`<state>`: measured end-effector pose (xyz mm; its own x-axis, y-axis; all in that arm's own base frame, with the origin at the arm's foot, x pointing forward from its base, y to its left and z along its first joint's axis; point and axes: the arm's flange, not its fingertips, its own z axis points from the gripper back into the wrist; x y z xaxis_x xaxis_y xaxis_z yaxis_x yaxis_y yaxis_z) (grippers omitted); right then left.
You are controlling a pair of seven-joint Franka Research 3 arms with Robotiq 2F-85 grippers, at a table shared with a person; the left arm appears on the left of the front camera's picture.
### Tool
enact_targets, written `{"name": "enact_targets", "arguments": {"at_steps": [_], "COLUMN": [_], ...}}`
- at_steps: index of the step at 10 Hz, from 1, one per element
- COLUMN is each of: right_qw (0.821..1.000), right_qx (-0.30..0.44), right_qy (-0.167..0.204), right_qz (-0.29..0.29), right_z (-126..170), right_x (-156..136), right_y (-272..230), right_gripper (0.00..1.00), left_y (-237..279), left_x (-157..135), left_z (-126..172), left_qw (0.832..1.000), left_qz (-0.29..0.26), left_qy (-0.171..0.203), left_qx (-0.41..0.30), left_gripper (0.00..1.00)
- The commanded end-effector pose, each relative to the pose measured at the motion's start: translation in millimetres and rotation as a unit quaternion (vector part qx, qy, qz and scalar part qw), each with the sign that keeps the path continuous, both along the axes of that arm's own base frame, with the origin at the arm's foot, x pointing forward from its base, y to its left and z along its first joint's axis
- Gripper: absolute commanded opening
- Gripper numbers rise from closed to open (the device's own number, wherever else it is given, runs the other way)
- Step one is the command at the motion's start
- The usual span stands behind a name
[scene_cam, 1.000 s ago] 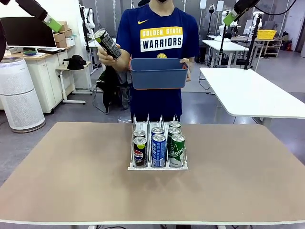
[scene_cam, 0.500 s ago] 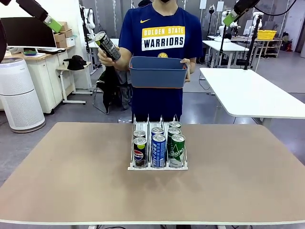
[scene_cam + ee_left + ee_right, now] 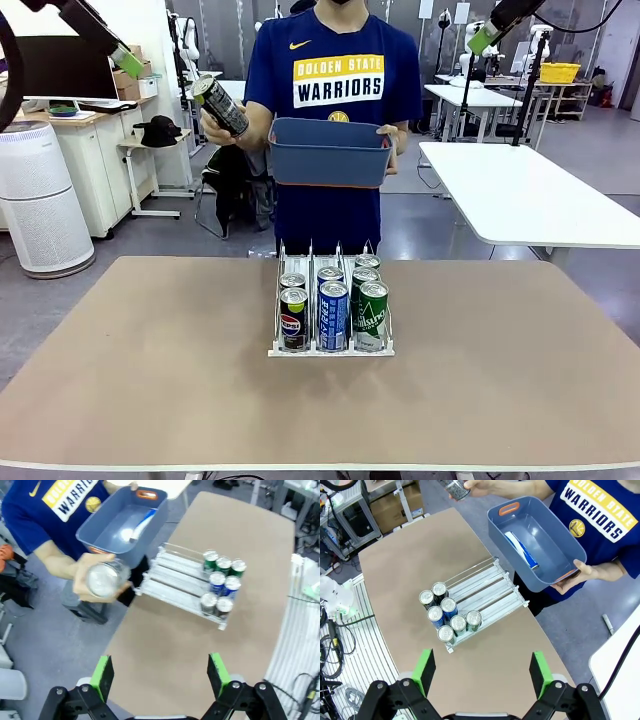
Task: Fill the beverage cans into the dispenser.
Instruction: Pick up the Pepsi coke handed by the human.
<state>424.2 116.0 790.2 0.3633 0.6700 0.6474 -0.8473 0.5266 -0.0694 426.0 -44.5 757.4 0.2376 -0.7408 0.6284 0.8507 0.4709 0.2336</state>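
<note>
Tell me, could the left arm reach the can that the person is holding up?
Probably yes: the left gripper hangs open, with nothing between it and the can in the person's hand.

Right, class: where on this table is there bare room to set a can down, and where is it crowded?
The table is bare left and right of the dispenser, out to both edges, and in front of its lip. The lanes' rear halves are free too. Crowded: the dispenser's front, packed with cans.
</note>
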Motion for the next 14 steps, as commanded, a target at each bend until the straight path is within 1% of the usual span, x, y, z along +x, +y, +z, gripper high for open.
{"name": "enact_targets", "arguments": {"at_steps": [1, 2, 3, 5, 6, 7, 9, 10, 11, 12, 14], "right_qw": [1.000, 1.000, 1.000, 1.000, 1.000, 1.000, 1.000, 1.000, 1.000, 1.000, 1.000], "right_qx": [0.000, 0.000, 0.000, 0.000, 0.000, 0.000, 0.000, 0.000, 0.000, 0.000, 0.000], "right_qy": [0.000, 0.000, 0.000, 0.000, 0.000, 0.000, 0.000, 0.000, 0.000, 0.000, 0.000], "right_qz": [0.000, 0.000, 0.000, 0.000, 0.000, 0.000, 0.000, 0.000, 0.000, 0.000, 0.000], "right_z": [0, 0, 0, 0, 0, 0, 0, 0, 0, 0, 0], "right_x": [0, 0, 0, 0, 0, 0, 0, 0, 0, 0, 0], "right_y": [0, 0, 0, 0, 0, 0, 0, 0, 0, 0, 0], "right_gripper": [1.00, 1.00, 1.00, 1.00, 1.00, 1.00, 1.00, 1.00, 1.00, 1.00, 1.00], "left_y": [-2, -3, -5, -7, -8, -4, -4, -5, -3, -5, -11], "left_x": [32, 33, 41, 60, 58, 55, 55, 58, 63, 68, 85], "left_z": [-2, -1, -4, -5, -7, -6, -6, -8, -10, -11, -22], "left_qw": [0.999, 0.998, 0.997, 0.997, 0.998, 0.997, 0.997, 0.997, 0.998, 0.999, 0.998], "left_qz": [0.027, 0.031, 0.041, 0.035, 0.039, 0.040, 0.040, 0.040, 0.038, 0.036, 0.023], "left_qy": [-0.041, -0.051, -0.060, -0.065, -0.050, -0.061, -0.061, -0.058, -0.027, -0.027, -0.037], "left_qx": [0.023, 0.021, 0.003, -0.018, -0.028, 0.000, 0.000, -0.007, -0.029, -0.029, -0.034], "left_gripper": [1.00, 1.00, 1.00, 1.00, 1.00, 1.00, 1.00, 1.00, 1.00, 1.00, 1.00]}}
